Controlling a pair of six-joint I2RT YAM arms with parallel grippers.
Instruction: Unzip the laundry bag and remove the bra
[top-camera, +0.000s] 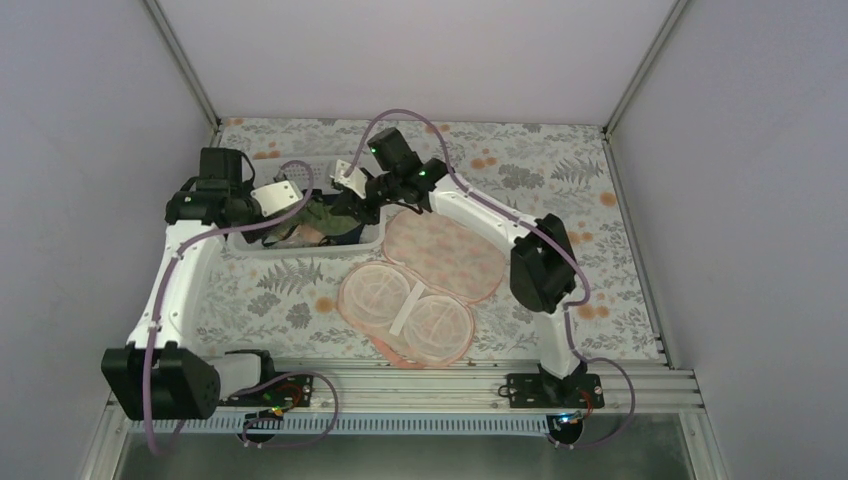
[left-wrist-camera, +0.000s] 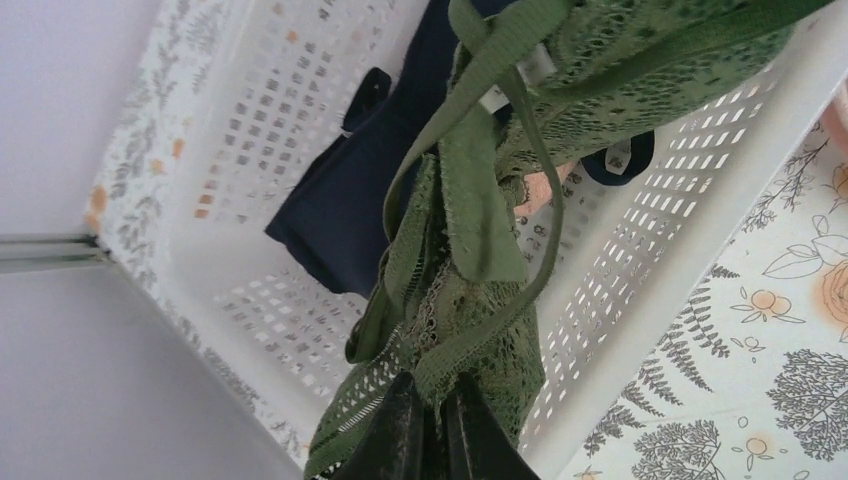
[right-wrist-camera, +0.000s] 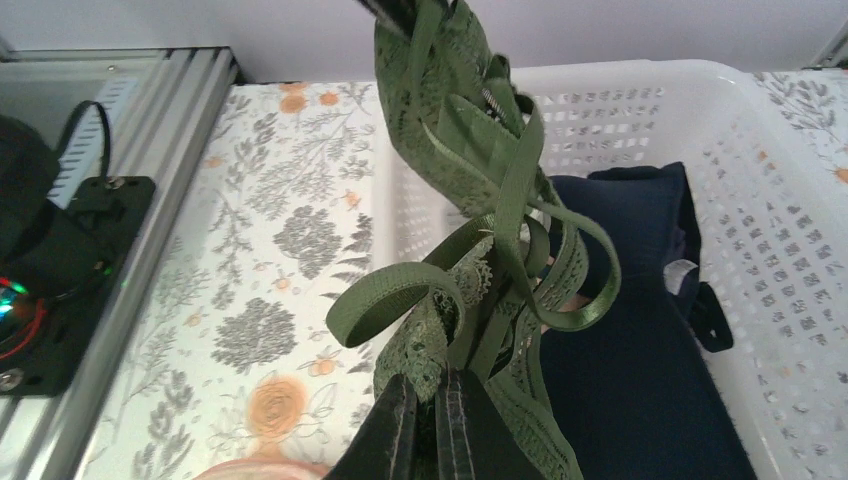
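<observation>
bra (left-wrist-camera: 470, 300) hung over white basket (left-wrist-camera: 250, 120), far left; soft, light, lacy, likely snag-prone. left gripper (left-wrist-camera: 430, 395) and right gripper (right-wrist-camera: 425, 395) both clamped on lace band, probably firmest hold. laundry bag (top-camera: 450, 260) lay open, centre.

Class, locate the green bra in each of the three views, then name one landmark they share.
Top external: bra left of centre, over the white basket.
Left wrist: bra fills the middle, bottom to upper right.
Right wrist: bra runs down the middle.
Shared landmark: the white basket.
</observation>
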